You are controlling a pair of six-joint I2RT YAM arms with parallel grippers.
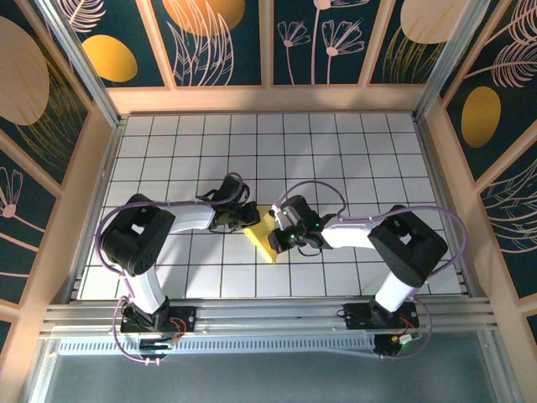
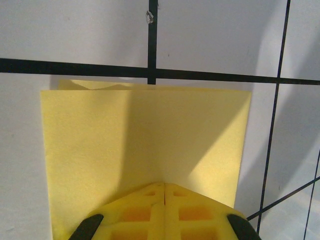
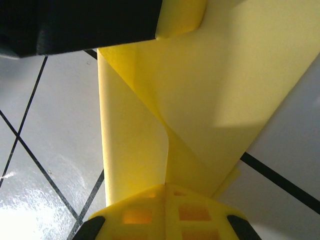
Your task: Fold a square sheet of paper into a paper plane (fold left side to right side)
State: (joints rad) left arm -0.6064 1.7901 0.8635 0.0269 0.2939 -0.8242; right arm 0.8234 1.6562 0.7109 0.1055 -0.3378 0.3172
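- The square sheet of paper (image 2: 145, 140) lies mid-tabletop (image 2: 75, 30), part-folded, with one flap (image 3: 132, 150) raised.
- Left gripper (image 2: 164, 189), closed, sits on its edge; right gripper (image 3: 165, 189), closed, is at the flap.
- Next, likely: press the crease flat.

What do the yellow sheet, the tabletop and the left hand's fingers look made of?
Yellow sheet: thin matte paper, judging by its curling flap and layered edges. Tabletop: hard, smooth, slightly glossy white surface with black grid lines; it shows glare, material unclear. Left hand's fingers: probably moulded yellow plastic, with square recesses.
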